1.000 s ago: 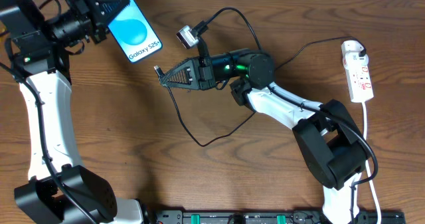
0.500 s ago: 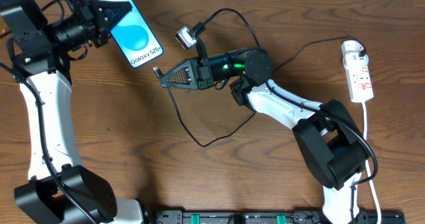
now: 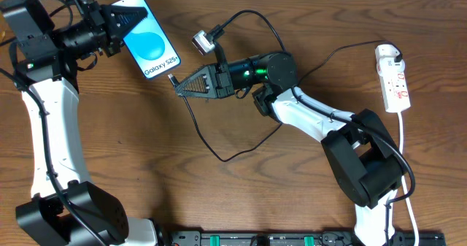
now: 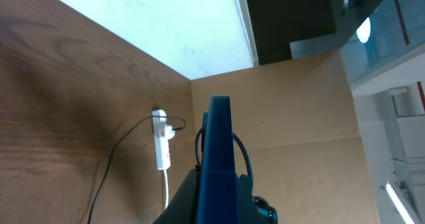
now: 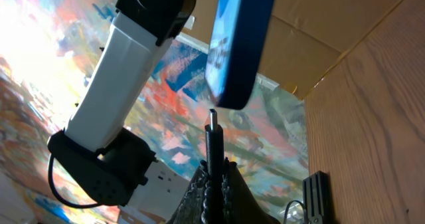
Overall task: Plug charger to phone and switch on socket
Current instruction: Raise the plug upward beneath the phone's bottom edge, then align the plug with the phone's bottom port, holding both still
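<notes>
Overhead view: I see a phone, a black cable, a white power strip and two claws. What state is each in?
phone: screen lit, held up, nothing plugged in yet.
charger: plug tip gripped, aimed at the phone's end, not inserted.
socket: adapter plugged into one end; switch position unreadable.
left gripper: shut on the phone.
right gripper: shut on the charger.

Phone [image 3: 151, 46] at the table's [image 3: 131, 158] rear left, in the left gripper [image 3: 124, 20]; charger plug [image 5: 212, 139] just beneath its lower end, in the right gripper [image 3: 181, 85]; socket [image 3: 392, 78] well apart, far right.
</notes>
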Controlling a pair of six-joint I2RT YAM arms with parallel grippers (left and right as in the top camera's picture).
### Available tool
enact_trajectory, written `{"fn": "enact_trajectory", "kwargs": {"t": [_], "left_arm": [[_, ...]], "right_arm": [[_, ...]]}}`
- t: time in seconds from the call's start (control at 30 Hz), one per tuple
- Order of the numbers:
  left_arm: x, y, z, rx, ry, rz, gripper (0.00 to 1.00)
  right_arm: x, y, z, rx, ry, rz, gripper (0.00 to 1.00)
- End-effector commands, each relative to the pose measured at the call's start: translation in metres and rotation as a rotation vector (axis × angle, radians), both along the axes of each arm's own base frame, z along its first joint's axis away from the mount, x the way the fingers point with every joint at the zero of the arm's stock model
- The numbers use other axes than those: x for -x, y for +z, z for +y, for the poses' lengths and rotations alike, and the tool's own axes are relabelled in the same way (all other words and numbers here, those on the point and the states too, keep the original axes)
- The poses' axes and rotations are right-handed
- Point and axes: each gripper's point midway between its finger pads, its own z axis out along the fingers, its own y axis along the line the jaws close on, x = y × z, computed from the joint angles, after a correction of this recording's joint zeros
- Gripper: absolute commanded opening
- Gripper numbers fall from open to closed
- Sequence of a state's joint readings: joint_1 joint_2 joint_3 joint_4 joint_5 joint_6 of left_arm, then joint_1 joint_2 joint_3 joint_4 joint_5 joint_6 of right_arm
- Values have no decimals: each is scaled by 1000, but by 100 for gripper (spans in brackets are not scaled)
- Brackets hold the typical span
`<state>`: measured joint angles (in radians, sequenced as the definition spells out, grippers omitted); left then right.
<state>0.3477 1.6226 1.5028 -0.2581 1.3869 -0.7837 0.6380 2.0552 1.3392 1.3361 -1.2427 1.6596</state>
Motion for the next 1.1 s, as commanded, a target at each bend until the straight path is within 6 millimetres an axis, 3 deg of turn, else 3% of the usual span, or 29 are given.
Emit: {"fn": "enact_trajectory", "kwargs": {"t": [0.0,1.07], "left_arm": [[9,10,-4,-3,-37,-48,7],[8,10,-7,-43,-47,-108,7]], "right_arm": [[-1,1,0,-15,-10,-35,1],[-3,-4,4,0,-18,-25,1]]}}
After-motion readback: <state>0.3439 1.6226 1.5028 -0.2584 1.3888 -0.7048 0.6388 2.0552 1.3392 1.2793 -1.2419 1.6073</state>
